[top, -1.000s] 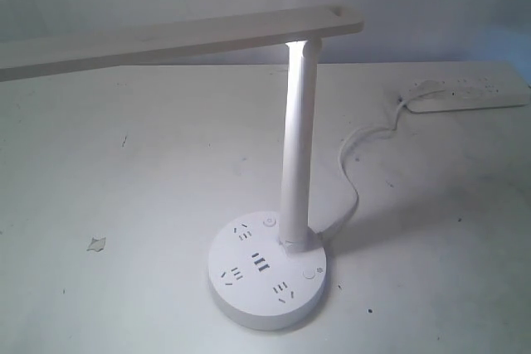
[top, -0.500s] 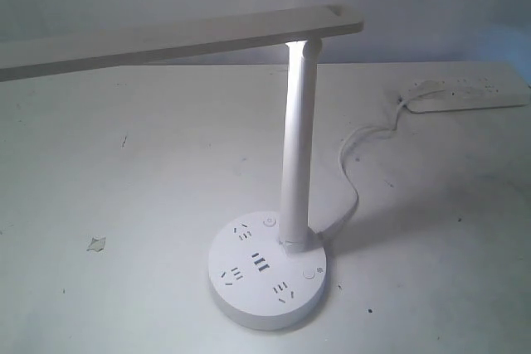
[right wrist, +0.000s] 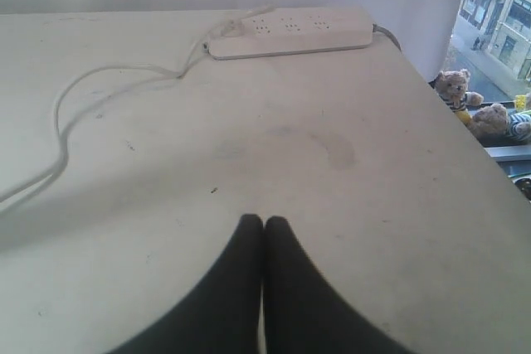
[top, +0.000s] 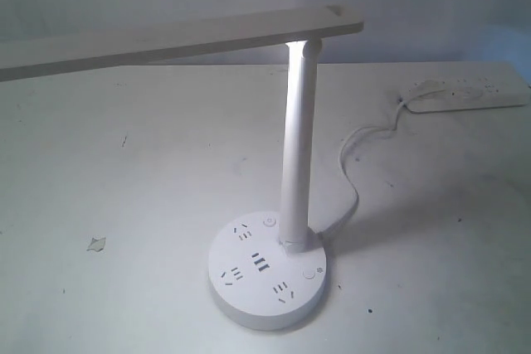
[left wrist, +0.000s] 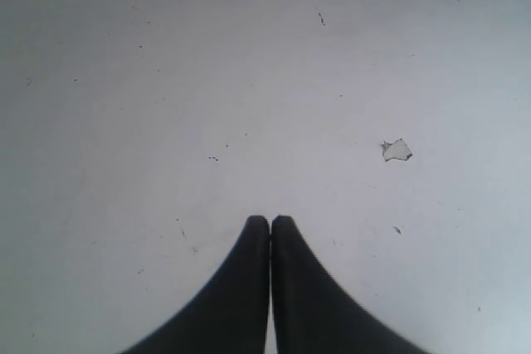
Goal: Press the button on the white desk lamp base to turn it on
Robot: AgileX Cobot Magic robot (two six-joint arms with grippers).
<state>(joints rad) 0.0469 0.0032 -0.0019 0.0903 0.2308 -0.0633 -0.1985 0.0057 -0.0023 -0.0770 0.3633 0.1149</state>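
Nothing has moved since a moment ago, and the lamp is already lit. The button (top: pixel 310 273) sits on the base (top: pixel 249 304), right of the pole (top: pixel 297 147). The left jaws and right jaws are shut and empty, over the table (left wrist: pixel 166 80).

Left gripper (left wrist: pixel 270 221): only the dark fingertips show, the rest drops out of frame. Ahead of them, off to one side, lies a pale scrap (left wrist: pixel 397 150), too small to identify. Right gripper (right wrist: pixel 264 221), same story, body cut off. Ahead of it the white cable (right wrist: pixel 56 118) runs out of frame, and beyond the table's corner sit two teddy bears (right wrist: pixel 455 87), one clipped by the edge. In the exterior view, the white desk lamp (top: pixel 166 39) loses its head's far end at the edge. The cable vanishes behind the white desk lamp base (top: pixel 265 288). The mark beside the button (top: pixel 310 273) is too tiny to read.
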